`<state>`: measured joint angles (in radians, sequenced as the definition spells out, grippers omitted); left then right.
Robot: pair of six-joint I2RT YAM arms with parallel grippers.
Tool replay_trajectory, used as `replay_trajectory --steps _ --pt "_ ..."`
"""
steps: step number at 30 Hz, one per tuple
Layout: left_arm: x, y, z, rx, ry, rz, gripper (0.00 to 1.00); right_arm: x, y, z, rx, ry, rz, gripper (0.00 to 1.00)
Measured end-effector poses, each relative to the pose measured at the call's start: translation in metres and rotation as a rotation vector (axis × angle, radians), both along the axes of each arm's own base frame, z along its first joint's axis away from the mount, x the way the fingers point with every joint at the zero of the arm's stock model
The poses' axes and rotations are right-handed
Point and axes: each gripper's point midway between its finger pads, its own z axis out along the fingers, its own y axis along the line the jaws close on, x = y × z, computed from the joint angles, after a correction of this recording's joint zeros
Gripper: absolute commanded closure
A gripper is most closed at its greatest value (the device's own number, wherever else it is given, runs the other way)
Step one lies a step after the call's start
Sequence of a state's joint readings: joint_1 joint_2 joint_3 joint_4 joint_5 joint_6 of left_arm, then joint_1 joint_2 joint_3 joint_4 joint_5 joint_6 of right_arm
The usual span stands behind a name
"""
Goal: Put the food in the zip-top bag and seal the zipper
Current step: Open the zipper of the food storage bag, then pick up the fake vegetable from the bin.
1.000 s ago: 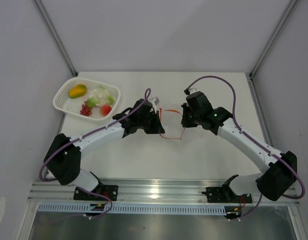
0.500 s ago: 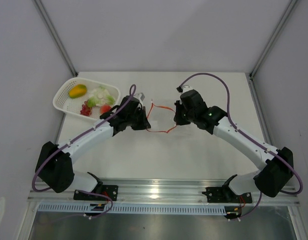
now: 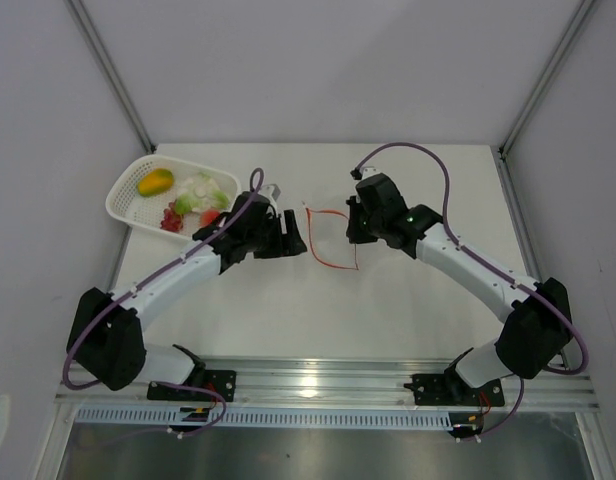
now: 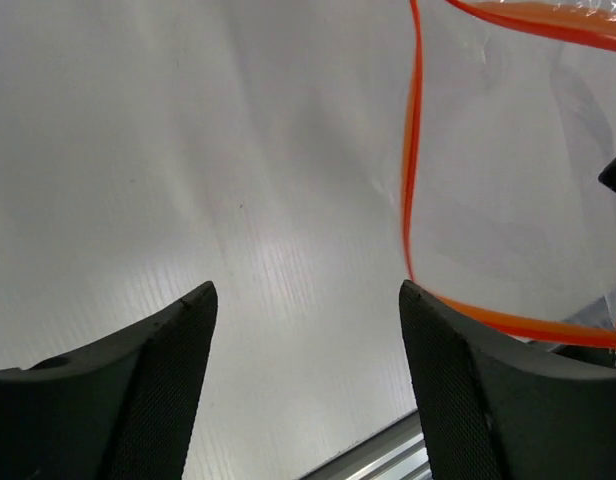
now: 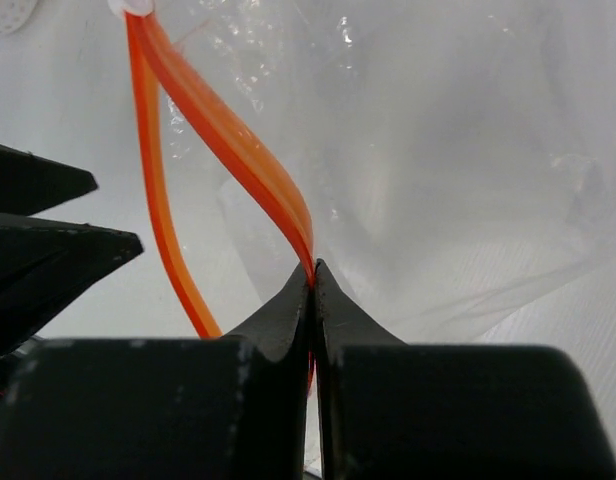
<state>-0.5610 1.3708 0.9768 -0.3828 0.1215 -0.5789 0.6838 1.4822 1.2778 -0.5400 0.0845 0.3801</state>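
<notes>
Top external view, starting from the near side: we see the two arms reach from their bases toward the middle of the table (image 3: 288,310). The left gripper (image 3: 291,240) stands just to the left of the bag (image 3: 333,242). In the left wrist view its fingers (image 4: 468,390) are spread apart with only bare table between them, so it holds nothing. The orange edge of the bag lies close to its right finger, and we cannot tell if they touch. The right gripper (image 3: 356,228) is at the right side of the bag. In the right wrist view its jaws are pressed together on the zipper (image 5: 233,140), the thin orange strip, and pinch it at one point.

The bag lies in the middle of the table between the two grippers, clear and crinkled, and we see no food inside it. The strip makes a wide loop, so we judge that the mouth is open, at least partly.

Farther, at the far left, is the white basket (image 3: 116,200). The food that we can see is all in it: the mango (image 3: 155,182), the grapes (image 3: 171,220), the round red fruit (image 3: 211,217) and the white and green pieces (image 3: 198,192).

So we think the task is in its early part. The bag is being made ready, no piece is put in yet, and the sealing comes only after that.
</notes>
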Motion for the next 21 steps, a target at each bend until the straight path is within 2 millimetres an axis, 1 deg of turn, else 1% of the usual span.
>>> replay_trajectory --steps 1,3,4,8,10,12,16,19,21 --pt "0.003 0.003 0.003 -0.005 -0.015 0.01 0.2 0.002 -0.003 0.0 -0.001 0.001 -0.008 1.0" --pt "0.007 0.007 0.012 -0.019 -0.046 0.022 0.05 0.005 -0.006 0.0 0.0 0.002 -0.017 1.0" --pt "0.009 0.009 0.019 -0.029 -0.07 0.024 0.02 0.006 -0.008 0.0 0.0 0.002 -0.023 1.0" --pt "0.014 0.016 0.051 -0.069 -0.169 0.044 0.01 0.008 -0.011 0.0 0.001 0.003 -0.031 1.0" --pt "0.02 0.027 0.061 -0.071 -0.198 0.078 0.0 0.008 -0.011 0.0 0.0 0.004 -0.031 1.0" --pt "0.032 0.047 0.065 -0.059 -0.208 0.152 0.01 0.008 -0.011 0.001 -0.001 0.004 -0.031 1.0" --pt "0.059 0.103 0.066 -0.002 -0.217 0.389 0.0 0.007 -0.012 0.0 -0.012 0.004 -0.025 1.0" --pt "0.077 0.138 0.065 0.024 -0.218 0.541 0.0 0.006 -0.014 -0.002 -0.022 0.008 -0.022 1.0" --pt "0.091 0.155 0.063 0.04 -0.198 0.624 0.0 0.006 -0.016 -0.002 -0.028 0.009 -0.022 1.0"
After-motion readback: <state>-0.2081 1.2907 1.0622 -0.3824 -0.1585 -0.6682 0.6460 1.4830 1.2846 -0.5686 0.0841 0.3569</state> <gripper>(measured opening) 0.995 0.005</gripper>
